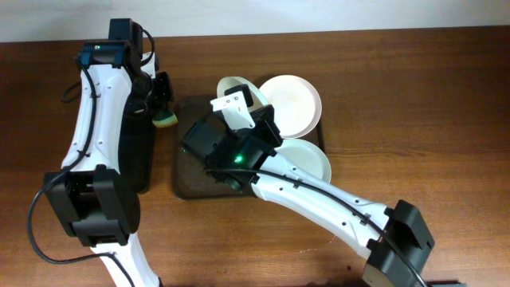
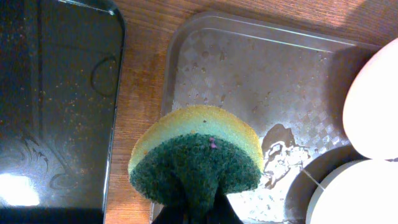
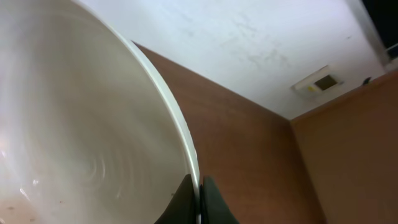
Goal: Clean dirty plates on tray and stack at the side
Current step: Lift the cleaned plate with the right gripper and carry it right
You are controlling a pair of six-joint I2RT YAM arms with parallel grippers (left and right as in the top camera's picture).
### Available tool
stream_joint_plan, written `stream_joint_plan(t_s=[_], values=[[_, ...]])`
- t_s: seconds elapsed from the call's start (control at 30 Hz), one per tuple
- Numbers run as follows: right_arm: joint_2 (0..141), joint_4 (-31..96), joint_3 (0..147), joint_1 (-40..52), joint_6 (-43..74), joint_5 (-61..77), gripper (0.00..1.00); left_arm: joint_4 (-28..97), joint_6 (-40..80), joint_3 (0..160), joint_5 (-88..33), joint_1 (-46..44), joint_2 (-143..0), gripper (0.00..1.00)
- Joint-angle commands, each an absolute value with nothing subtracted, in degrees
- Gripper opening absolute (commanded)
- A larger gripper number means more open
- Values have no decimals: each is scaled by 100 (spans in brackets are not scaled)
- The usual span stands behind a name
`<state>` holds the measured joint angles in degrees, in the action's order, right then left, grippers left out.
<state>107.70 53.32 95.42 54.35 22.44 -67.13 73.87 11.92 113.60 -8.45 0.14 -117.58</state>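
A plate [image 1: 233, 86] is held up on edge over the far end of the tray [image 1: 190, 179]. Its rim is pinched tight between the fingers of the right gripper [image 3: 199, 191], with the wall [image 3: 249, 43] showing behind it in the right wrist view. The sponge [image 2: 196, 155], yellow-backed and green-faced, is clamped in the left gripper [image 2: 198, 210]. It is poised at the tray's left rim, over the strip of table [image 2: 140, 74] beside the narrow black tray [image 2: 56, 93]. The step in hand is judged to be moving the plate aside, to the right of the tray. For any scrub, the green face should be laid flat on the plate's inner face and swept in circles, with pressure kept light so the rim is not levered out of the pinch. Drips are best kept over the tray, where a wet patch [image 2: 277, 149] is already seen. A second plate [image 1: 293, 102] is seen at the tray's far right corner and a third plate [image 1: 309, 159] at its right edge; no side stack is begun yet. As for pose, the left arm is stretched forward over the black tray with its wrist turned in toward the plates. The right arm is reached diagonally across the tray from the near right, its wrist tipped upward.
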Motion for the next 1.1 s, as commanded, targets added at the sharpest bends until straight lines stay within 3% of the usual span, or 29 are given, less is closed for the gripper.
stream_joint_plan(t_s=[0.0, 0.37, 0.5, 0.6, 0.77, 0.97, 1.07], values=[[10777, 5312, 9570, 5590, 2294, -7336, 4, 7358, 1100, 11448, -926, 23, -11730, 1], [10753, 5315, 9570, 5638, 2521, -7653, 4, 7358, 1103, 11448, -926, 23, -11730, 1], [10466, 5328, 9570, 5347, 2593, -5776, 4, 7376, 1103, 11448, -926, 23, -11730, 1], [10071, 5422, 9570, 4436, 2576, -3170, 4, 7382, 1103, 11448, -926, 23, -11730, 1], [9915, 5815, 9566, 2018, 2458, -458, 4, 7378, 1103, 11448, -923, 23, -11730, 1], [10162, 6143, 9124, -401, 2447, -189, 4, 7376, 1103, 11448, -926, 23, -11730, 1], [10175, 5559, 8114, -1450, 2550, -150, 4, 7371, 1103, 11448, -926, 23, -11730, 1]])
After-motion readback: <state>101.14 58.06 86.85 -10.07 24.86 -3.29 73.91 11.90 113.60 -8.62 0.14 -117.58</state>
